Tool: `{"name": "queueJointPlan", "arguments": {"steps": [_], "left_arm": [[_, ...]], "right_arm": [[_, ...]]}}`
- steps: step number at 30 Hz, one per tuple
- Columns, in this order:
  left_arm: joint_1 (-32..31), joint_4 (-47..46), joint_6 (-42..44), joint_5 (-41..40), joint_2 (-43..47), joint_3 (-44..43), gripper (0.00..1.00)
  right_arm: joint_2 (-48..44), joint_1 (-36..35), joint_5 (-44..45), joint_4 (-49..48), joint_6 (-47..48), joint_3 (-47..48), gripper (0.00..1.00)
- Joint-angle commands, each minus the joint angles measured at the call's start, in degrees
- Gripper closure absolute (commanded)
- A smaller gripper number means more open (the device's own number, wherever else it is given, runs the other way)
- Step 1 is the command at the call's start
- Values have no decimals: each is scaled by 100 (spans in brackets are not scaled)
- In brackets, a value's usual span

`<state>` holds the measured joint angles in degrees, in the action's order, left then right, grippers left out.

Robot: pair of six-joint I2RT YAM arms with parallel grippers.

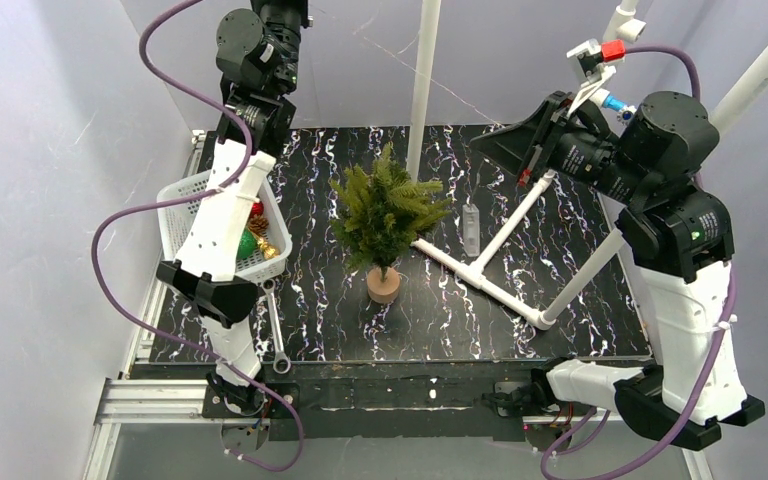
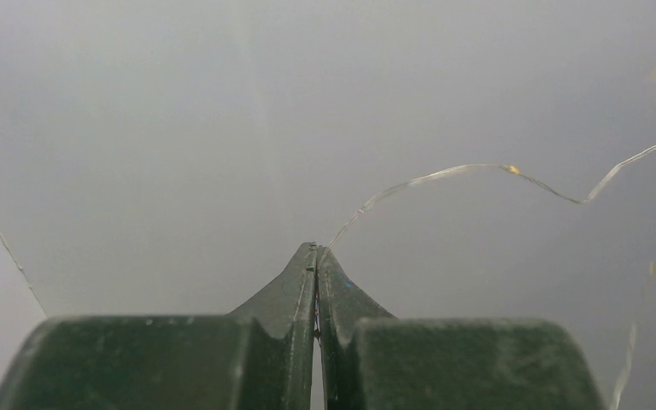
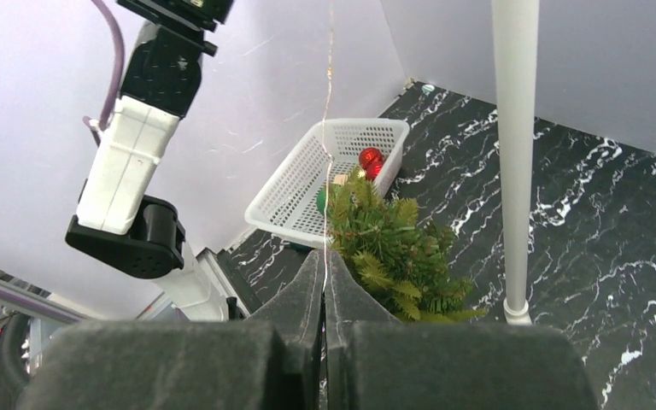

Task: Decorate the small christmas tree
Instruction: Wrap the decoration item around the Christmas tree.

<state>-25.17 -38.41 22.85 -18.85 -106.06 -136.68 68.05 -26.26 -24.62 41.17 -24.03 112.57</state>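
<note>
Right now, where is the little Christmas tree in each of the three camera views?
Top external: small christmas tree stands upright at picture centre.
Left wrist: not in it; only a thin wire against the grey wall.
Right wrist: bottom centre, just beyond the shut right gripper.
Shared landmark: white basket, in the top and right wrist views.

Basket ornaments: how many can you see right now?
5, at the basket's right end: two red baubles at the back, pine cone beside them, green ball, gold piece nearest. The left arm covers part of the basket; more may be hidden.
</note>
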Motion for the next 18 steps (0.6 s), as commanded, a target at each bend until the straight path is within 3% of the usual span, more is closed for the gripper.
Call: {"name": "queueJointPlan", "arguments": {"steps": [1, 6, 18], "left_arm": [[135, -417, 34, -59, 233, -47, 100], [212, -575, 396, -125, 322, 607, 100], [328, -732, 264, -471, 90, 1789, 100]], "right_arm": [[42, 42, -362, -649, -66, 16, 99], [199, 42, -380, -536, -73, -110, 99], [329, 42, -85, 44, 93, -212, 99]]}}
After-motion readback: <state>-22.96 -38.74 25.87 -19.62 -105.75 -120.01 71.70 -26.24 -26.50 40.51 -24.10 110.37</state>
